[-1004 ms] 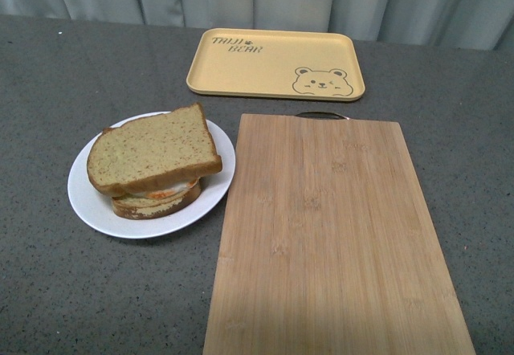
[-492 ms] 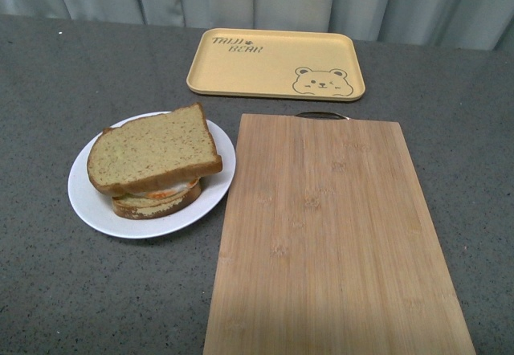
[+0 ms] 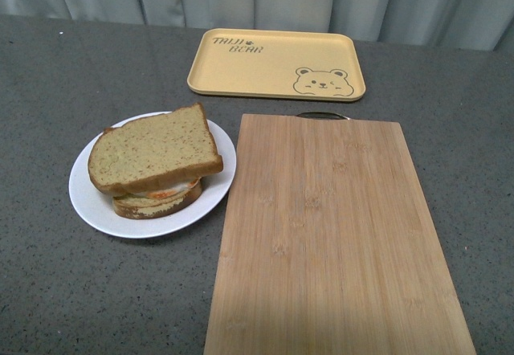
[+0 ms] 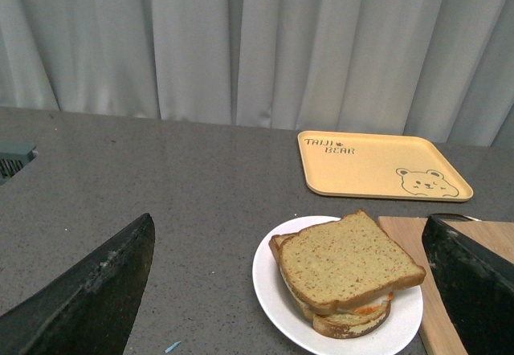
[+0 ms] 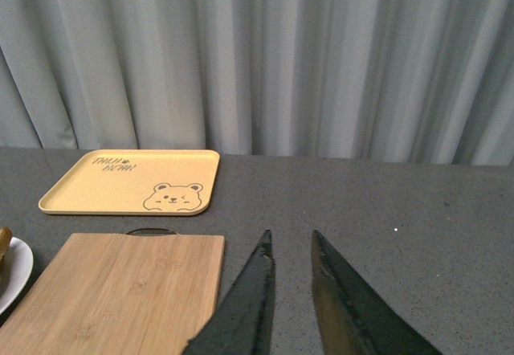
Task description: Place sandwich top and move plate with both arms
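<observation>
The sandwich top (image 3: 152,148), a tan speckled bread slice, lies on the stacked sandwich on the round white plate (image 3: 92,204) at the table's left. Egg and a lower slice show under it. It also shows in the left wrist view (image 4: 345,259) on the plate (image 4: 273,291). My left gripper (image 4: 289,291) is open and empty, its jaws wide apart either side of the plate, held back from it. My right gripper (image 5: 289,246) is slightly open and empty above bare table, right of the board. Neither arm shows in the front view.
A bamboo cutting board (image 3: 337,234) lies right of the plate, almost touching it. A yellow bear tray (image 3: 275,63) sits behind it near the grey curtain. The board (image 5: 120,291) and tray (image 5: 132,180) also show in the right wrist view.
</observation>
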Controlling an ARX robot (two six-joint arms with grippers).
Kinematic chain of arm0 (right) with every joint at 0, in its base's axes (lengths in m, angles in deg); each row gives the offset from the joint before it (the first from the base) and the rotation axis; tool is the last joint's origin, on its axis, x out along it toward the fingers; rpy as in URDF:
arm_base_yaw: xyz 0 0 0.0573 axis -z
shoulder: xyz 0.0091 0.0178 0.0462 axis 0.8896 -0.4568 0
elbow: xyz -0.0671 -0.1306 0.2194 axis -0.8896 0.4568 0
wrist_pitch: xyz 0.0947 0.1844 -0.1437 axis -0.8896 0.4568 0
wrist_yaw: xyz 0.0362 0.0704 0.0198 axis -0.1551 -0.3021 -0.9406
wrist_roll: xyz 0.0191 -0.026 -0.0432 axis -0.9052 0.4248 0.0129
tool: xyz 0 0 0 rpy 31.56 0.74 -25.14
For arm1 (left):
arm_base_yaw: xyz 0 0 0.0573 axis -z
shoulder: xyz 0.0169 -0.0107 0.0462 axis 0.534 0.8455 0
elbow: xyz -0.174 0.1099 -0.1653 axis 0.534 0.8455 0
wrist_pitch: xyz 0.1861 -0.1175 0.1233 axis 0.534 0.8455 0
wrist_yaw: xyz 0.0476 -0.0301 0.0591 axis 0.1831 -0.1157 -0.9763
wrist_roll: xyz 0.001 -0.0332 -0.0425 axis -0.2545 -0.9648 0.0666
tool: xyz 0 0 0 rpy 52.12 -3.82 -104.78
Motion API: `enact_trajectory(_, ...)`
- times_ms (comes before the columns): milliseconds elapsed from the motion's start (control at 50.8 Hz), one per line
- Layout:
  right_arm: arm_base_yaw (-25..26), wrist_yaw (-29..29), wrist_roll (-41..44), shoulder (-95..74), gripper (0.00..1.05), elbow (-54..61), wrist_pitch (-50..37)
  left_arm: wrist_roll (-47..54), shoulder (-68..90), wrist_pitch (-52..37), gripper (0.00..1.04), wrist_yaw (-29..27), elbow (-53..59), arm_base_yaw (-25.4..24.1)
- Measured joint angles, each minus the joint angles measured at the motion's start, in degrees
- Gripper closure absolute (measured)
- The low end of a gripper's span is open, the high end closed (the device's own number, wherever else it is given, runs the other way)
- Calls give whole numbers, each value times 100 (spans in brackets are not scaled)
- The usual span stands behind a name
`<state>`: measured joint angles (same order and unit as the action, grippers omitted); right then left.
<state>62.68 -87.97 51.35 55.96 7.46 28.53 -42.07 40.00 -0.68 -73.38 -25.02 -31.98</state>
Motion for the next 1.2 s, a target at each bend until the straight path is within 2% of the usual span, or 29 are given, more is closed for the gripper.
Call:
enact_trajectory(39, 0, 0, 2, 0, 75, 0, 0, -254, 258, 452, 7, -39, -175, -20)
enact_trajectory(79, 0, 0, 2, 0, 67, 0, 0, -686, 820, 868, 7, 153, -383, -157)
enact_trajectory(118, 0, -2, 2, 0, 62, 0, 0, -1082, 1252, 898, 7, 374, -442, -348)
enact_trajectory(276, 0, 0, 2, 0, 37, 0, 2, -2444, 3397, 118, 7, 1620, -713, -1322)
enact_trajectory(394, 0, 0, 2, 0, 18, 0, 2, -3099, 5112, -531, 7, 2570, -1075, -1488)
enact_trajectory(472, 0, -2, 0, 0, 7, 0, 2, -3379, 6231, -1019, 7, 2922, -1272, -1770)
enact_trajectory(610, 0, 2, 2, 0, 10, 0, 2, -3593, 7748, -1628, 7, 3154, -1574, -2072)
enact_trajectory(827, 0, -11, 2, 0, 9, 0, 2, -3550, 9023, -1915, 7, 3733, -2221, -1856)
enact_trajectory(1004, 0, -2, 2, 0, 9, 0, 2, -3458, 9855, -1961, 7, 3801, -2769, -1738)
enact_trajectory(1200, 0, -2, 2, 0, 9, 0, 2, -3547, 10817, -2181, 7, 3915, -3331, -1823)
